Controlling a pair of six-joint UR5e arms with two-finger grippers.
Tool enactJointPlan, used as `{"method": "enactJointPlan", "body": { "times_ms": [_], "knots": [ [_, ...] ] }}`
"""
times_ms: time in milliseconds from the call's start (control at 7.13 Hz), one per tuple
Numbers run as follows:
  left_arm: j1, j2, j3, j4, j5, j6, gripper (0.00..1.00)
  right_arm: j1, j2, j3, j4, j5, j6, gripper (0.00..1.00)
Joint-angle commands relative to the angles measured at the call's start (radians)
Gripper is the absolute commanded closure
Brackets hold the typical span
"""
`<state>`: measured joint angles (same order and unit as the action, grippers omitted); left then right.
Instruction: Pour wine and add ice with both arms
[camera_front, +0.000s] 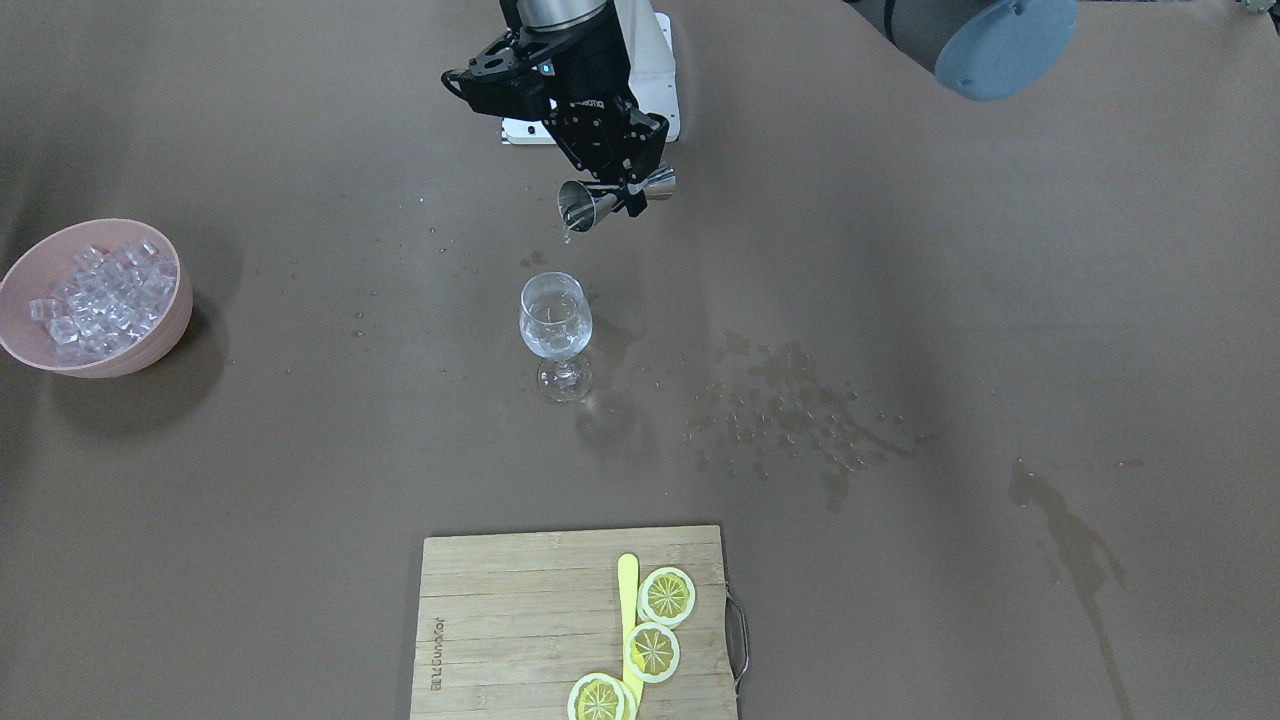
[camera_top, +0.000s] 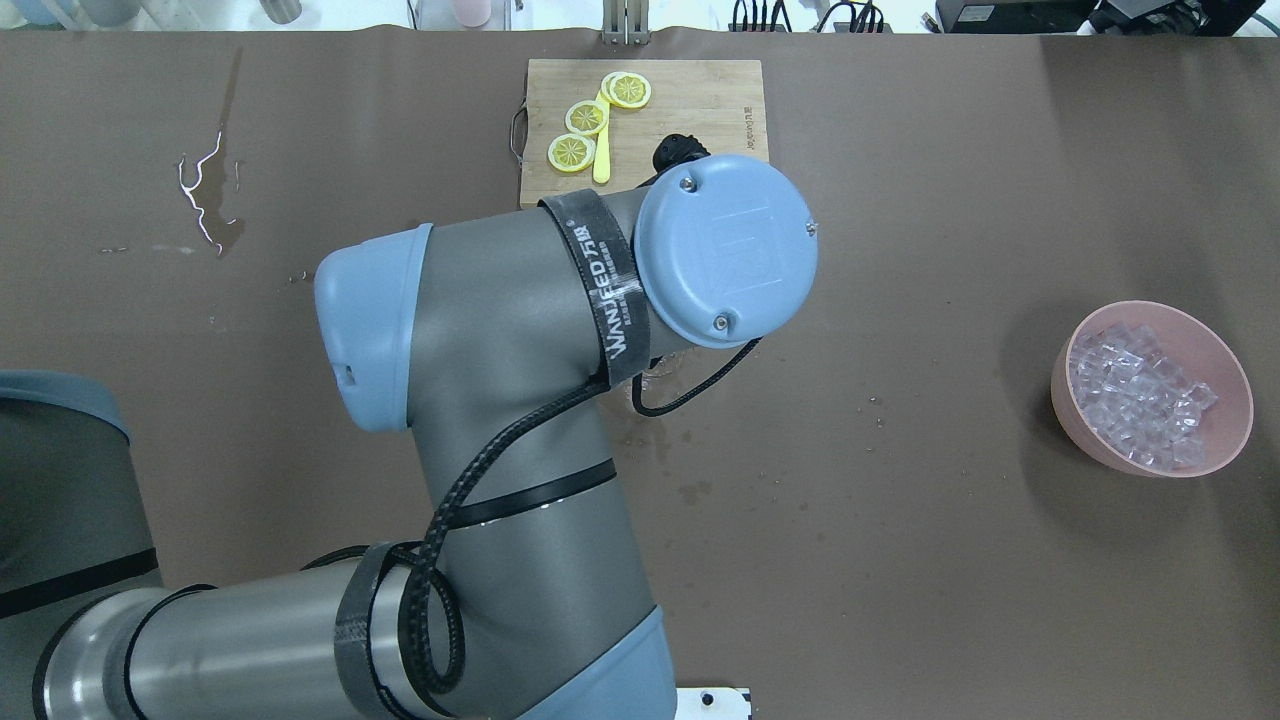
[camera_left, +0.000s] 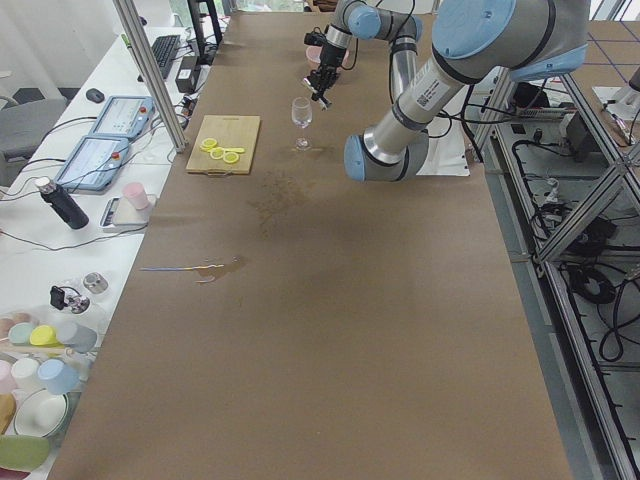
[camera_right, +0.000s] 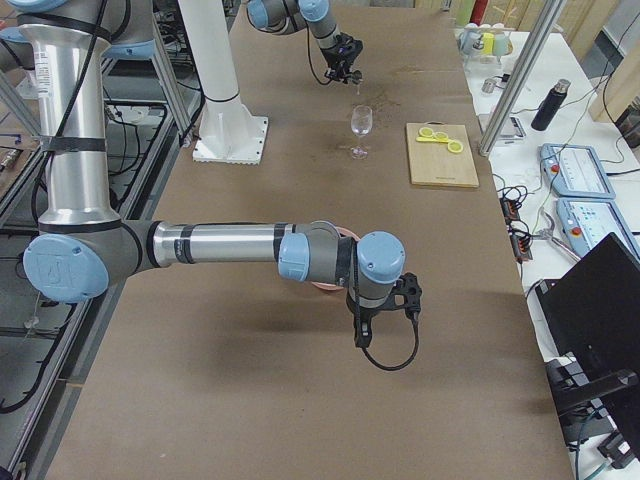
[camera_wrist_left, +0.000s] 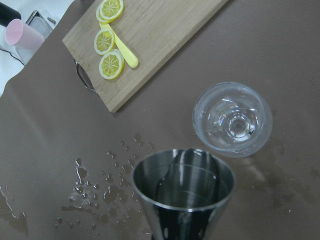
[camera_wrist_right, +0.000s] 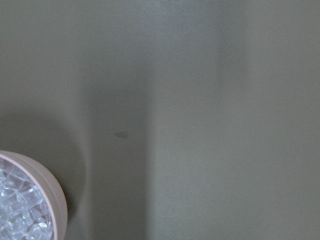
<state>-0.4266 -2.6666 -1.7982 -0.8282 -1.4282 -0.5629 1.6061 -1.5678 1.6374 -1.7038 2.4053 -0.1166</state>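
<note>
My left gripper (camera_front: 625, 195) is shut on a steel jigger (camera_front: 598, 203). It holds the jigger tipped on its side above and behind the stemmed glass (camera_front: 555, 322), and a drop hangs below the jigger's mouth. The left wrist view shows the jigger's open mouth (camera_wrist_left: 183, 187) beside the glass (camera_wrist_left: 232, 120), which holds a little clear liquid. The ice (camera_front: 95, 295) lies in a pink bowl (camera_front: 150, 350), far off to the side. My right gripper (camera_right: 385, 305) hovers near that bowl; I cannot tell if it is open. The right wrist view shows the ice (camera_wrist_right: 15, 215) at its lower left corner.
A wooden cutting board (camera_front: 500, 620) with four lemon slices (camera_front: 652, 652) and a yellow stick lies at the table's operator side. Water drops and wet patches (camera_front: 790, 420) lie beside the glass. The left arm's wrist (camera_top: 500, 350) hides the glass in the overhead view.
</note>
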Motion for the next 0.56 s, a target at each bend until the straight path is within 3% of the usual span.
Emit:
{"method": "enactJointPlan", "body": {
  "times_ms": [0,421],
  "knots": [
    [0.000,-0.036,0.016,0.069,0.005,0.001,1.00,0.000,0.000,0.001,0.006,0.000,0.000,0.00],
    [0.000,-0.114,0.092,0.113,0.017,0.012,1.00,0.000,-0.001,-0.001,0.006,0.000,0.000,0.00]
  ]
}}
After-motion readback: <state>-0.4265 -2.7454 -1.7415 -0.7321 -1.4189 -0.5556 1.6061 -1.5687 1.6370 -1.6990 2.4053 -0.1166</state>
